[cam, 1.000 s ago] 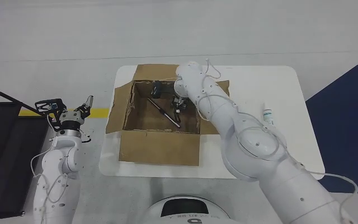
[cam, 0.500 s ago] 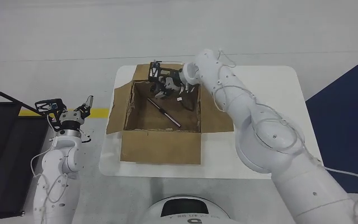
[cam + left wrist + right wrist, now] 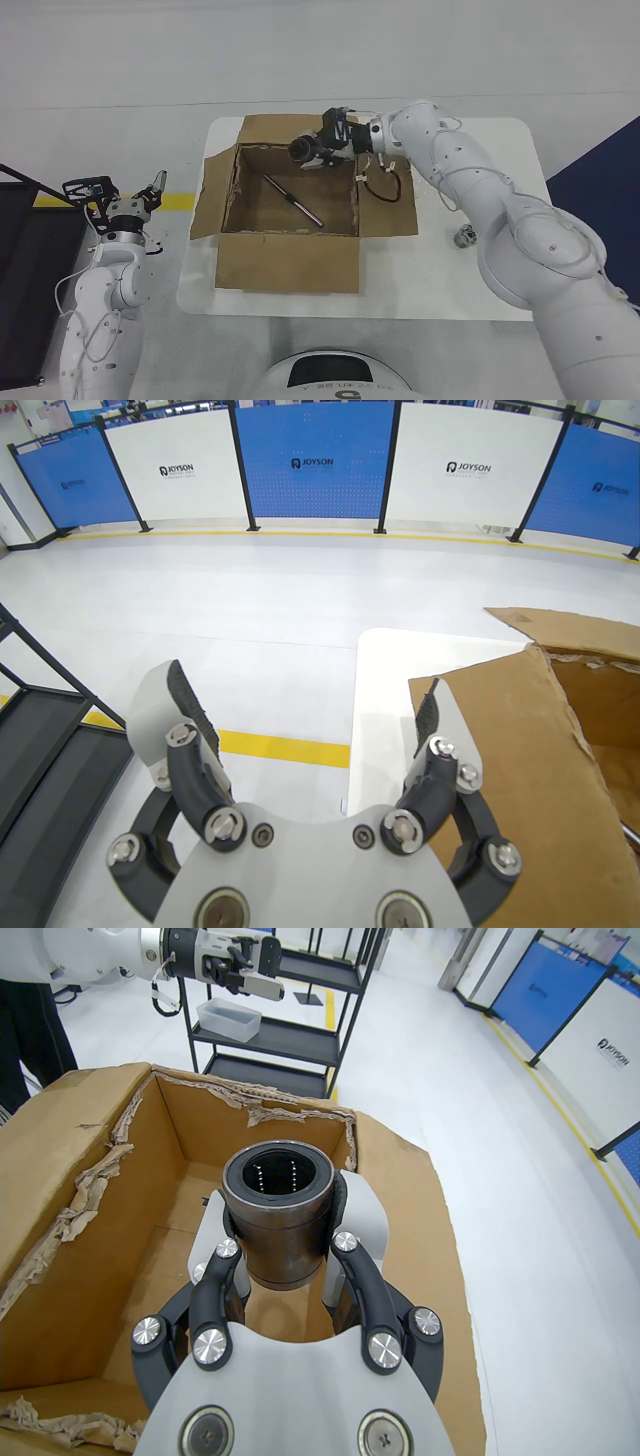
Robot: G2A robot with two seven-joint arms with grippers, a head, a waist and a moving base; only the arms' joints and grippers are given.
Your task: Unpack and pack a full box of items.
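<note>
An open cardboard box (image 3: 285,265) stands on the white table (image 3: 460,290). My right gripper (image 3: 318,147) hangs over the box's far rim, shut on a dark metal cylinder (image 3: 300,150). In the right wrist view the hollow cylinder (image 3: 277,1233) sits between the fingers (image 3: 367,1218) of that gripper (image 3: 281,1213), above the box interior (image 3: 75,1208). A thin metal rod (image 3: 293,201) lies slantwise on the box floor. My left gripper (image 3: 130,192) is off the table's left side, over the floor. Seen from its own wrist, this gripper (image 3: 305,680) is open and holds nothing, beside a box flap (image 3: 525,750).
A small metallic item (image 3: 464,235) rests on the table right of the box. A black shelf rack (image 3: 30,250) stands left of the table, with a translucent tray (image 3: 229,1020) on one shelf. Blue and white fence panels (image 3: 310,465) line the far floor.
The right gripper has come up out of the box with the dark cylinder and swung toward the far rim. Its arm has shifted right. The left arm has not moved.
</note>
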